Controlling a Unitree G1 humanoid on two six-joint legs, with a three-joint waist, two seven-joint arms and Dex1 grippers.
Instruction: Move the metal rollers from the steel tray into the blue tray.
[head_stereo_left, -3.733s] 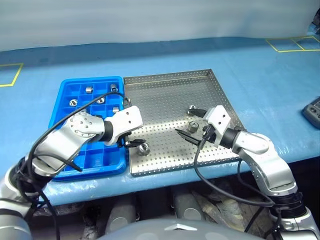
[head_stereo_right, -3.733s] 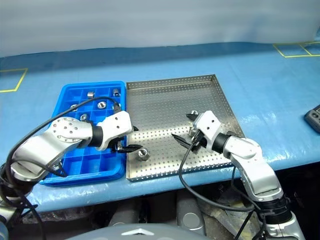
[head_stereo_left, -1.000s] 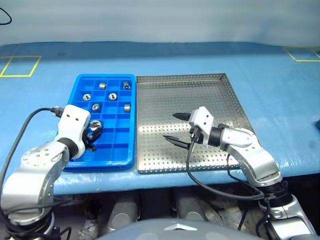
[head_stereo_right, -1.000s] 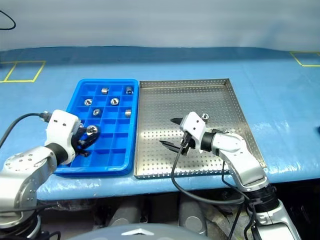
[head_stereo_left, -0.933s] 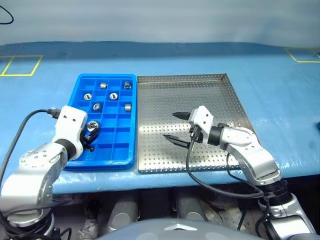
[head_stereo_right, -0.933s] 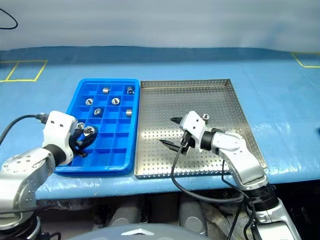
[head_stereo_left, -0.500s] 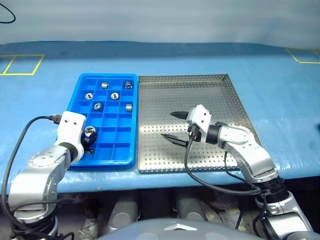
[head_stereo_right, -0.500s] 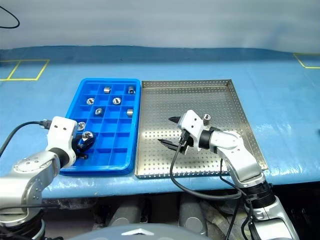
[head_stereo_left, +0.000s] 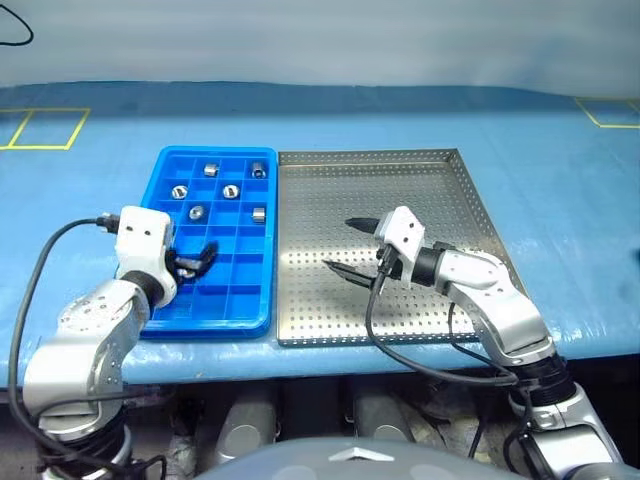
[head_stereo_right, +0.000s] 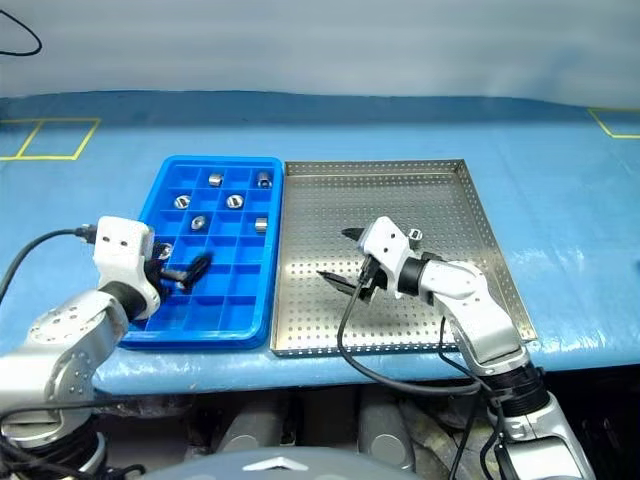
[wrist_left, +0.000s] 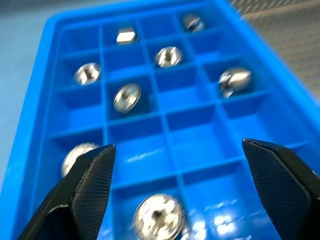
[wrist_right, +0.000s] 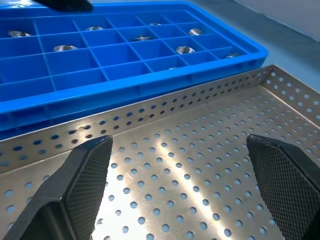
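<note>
Left end effector (head_stereo_left: 195, 260): fingers spread wide, holding nothing; poised over the near-left part of the blue tray (head_stereo_left: 262, 315).
Right end effector (head_stereo_left: 352, 246): fingers spread wide, holding nothing; poised over the middle of the steel tray (head_stereo_left: 460, 200), tips pointing toward the blue tray.
Blue tray: lies on the blue surface (head_stereo_left: 560, 170), long side touching or just beside the left rim of the steel tray.
Metal rollers (head_stereo_left: 231, 191): in separate compartments of the blue tray. Six sit in the far rows; the left wrist view adds two more in the near-left cells, one just beside the left finger (wrist_left: 85, 195) and one between the two fingers.
Steel tray: perforated floor shows bare around the right end effector; I cannot tell whether a roller lies hidden behind it.
Cables: black leads loop from both wrists.
</note>
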